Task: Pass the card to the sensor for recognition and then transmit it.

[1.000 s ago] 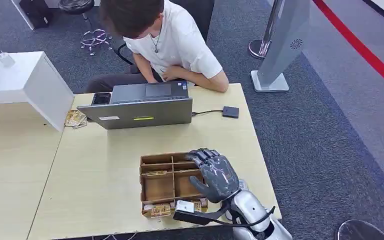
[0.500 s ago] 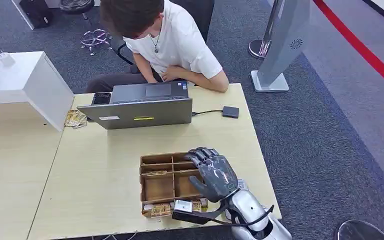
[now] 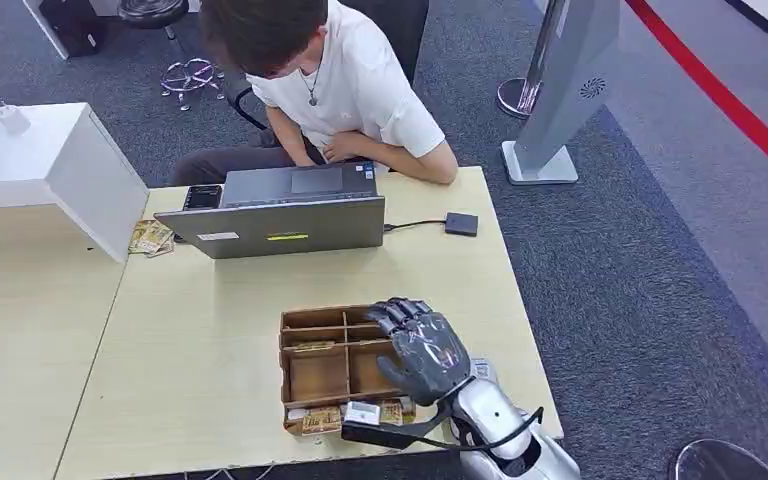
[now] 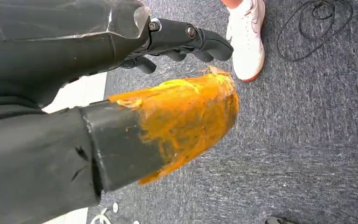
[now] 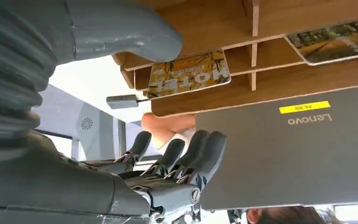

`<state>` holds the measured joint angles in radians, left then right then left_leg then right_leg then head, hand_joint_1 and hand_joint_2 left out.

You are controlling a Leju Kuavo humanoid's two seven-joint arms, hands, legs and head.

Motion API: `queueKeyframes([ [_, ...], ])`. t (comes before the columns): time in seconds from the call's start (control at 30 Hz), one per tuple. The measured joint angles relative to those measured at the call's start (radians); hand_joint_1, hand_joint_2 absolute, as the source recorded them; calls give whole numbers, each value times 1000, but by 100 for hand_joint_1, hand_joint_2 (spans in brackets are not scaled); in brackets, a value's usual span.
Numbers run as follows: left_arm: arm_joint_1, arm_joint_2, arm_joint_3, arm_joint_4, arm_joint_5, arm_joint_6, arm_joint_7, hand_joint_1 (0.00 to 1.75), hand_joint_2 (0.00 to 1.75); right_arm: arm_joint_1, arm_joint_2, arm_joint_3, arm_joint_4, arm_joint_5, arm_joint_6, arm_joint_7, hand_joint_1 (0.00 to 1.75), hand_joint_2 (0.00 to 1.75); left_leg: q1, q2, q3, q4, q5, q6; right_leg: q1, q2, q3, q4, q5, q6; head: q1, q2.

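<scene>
Head view: right hand [image 3: 424, 350] open over wooden tray [image 3: 312, 380].

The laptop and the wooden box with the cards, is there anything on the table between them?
No. In the head view, just bare table lies between the laptop and the wooden box. The right hand hovers over the box's right side.

Yellow cards stand leaning in the wooden tray [image 3: 300, 378]; black sensor [image 3: 461, 224], seemingly flat, beside the laptop [image 3: 280, 225]
</scene>
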<state>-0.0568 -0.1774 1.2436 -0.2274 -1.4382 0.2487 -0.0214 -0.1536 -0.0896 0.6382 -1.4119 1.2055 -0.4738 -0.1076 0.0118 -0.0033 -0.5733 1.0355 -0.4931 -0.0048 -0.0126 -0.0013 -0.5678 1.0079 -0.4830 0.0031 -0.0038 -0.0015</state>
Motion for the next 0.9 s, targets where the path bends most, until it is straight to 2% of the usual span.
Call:
queueKeyframes([
  [0.9,0,0,0,0,-1,-9,-2,0,0,-39,0,12,58,-3,17,20,73,175,0,0,0,0,0,0,0,0,0,0,0,0,0,0],
])
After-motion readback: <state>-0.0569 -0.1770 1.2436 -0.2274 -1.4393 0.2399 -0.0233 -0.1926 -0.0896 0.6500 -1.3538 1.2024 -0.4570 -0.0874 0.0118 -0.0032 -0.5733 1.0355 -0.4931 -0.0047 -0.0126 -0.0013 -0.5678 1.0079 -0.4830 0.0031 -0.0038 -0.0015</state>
